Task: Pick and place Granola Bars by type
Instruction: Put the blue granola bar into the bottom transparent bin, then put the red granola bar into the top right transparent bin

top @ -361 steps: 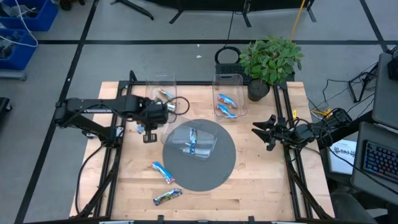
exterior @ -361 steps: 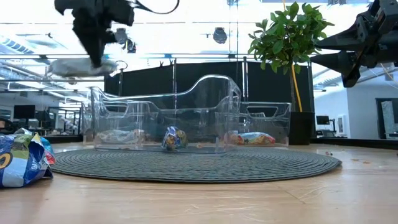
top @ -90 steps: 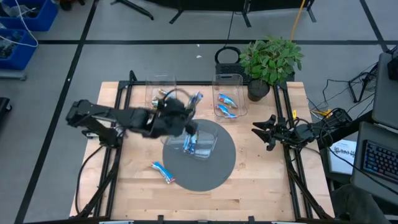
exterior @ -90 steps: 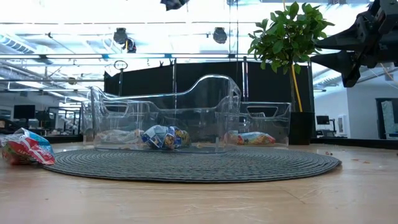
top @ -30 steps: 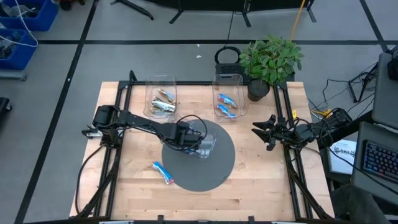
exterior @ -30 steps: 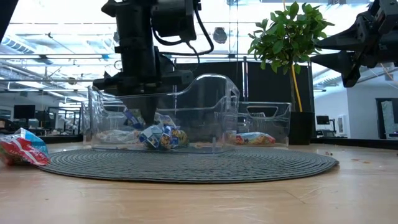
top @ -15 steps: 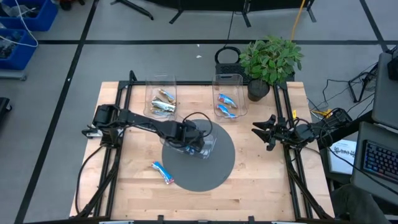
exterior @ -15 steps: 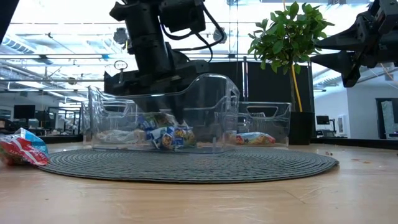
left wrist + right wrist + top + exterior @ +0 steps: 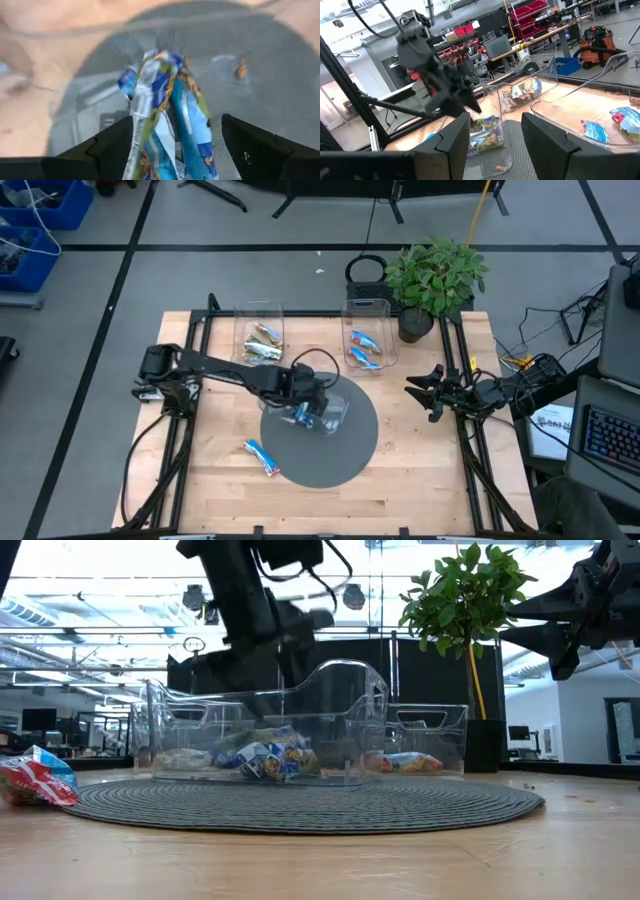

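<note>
Bars [image 9: 165,120] sit bunched in centre bin [image 9: 335,412] on mat [image 9: 350,455] | left gripper [image 9: 305,402] hangs over that bin, fingers spread, bars between but apart from both | one blue bar [image 9: 261,456] lies on table [image 9: 420,470] beside mat | right gripper [image 9: 432,392] waits open at table's right edge

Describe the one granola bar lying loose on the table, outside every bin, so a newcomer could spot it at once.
Start at the round grey mat in the middle of the wooden table. Just off its edge on the left arm's side, toward the front of the table, lies a bright blue bar with red and white marks. It alone rests on bare wood; the other bars sit in clear bins.
</note>
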Robot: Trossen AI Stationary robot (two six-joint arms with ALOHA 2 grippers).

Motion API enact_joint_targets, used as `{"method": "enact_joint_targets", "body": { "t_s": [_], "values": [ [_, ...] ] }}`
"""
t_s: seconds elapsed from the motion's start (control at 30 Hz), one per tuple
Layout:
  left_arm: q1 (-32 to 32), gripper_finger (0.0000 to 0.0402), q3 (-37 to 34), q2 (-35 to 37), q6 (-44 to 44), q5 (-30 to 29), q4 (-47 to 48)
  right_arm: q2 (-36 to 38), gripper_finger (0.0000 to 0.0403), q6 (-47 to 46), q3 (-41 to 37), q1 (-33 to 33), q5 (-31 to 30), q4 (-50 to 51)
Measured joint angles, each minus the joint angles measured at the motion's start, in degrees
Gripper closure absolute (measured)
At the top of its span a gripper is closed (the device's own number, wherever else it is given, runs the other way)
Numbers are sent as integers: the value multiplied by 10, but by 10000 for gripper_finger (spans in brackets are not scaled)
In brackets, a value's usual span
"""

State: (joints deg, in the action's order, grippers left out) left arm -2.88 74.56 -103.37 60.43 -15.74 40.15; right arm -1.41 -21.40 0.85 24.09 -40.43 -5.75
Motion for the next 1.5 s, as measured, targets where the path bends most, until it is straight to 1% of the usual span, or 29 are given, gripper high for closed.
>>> {"method": "enact_joint_targets", "body": {
  "t_s": [0.1,0.2,0.5,0.63,0.73,1.0,1.17,1.27,1.4,1.5],
  "values": [
    [0,88,0,29,-21,-17,-1,0,232,0,0,0,0,0],
    [0,82,0,56,-60,-18,0,0,232,0,0,0,0,0],
    [-2,82,0,127,-156,29,6,0,232,0,0,0,0,0],
    [-7,90,0,155,-239,45,3,0,232,0,0,0,0,0],
    [-11,97,0,176,-297,65,4,0,232,0,0,0,0,0],
    [-12,100,0,228,-396,139,7,0,232,0,0,0,0,0],
    [-18,100,0,261,-469,165,26,0,232,0,0,0,0,0],
    [-21,103,0,281,-503,179,50,0,232,0,0,0,0,0],
    [-26,99,0,311,-555,217,97,0,232,0,0,0,0,0],
    [-28,100,0,328,-579,242,137,0,232,0,0,0,0,0]
  ]
}}
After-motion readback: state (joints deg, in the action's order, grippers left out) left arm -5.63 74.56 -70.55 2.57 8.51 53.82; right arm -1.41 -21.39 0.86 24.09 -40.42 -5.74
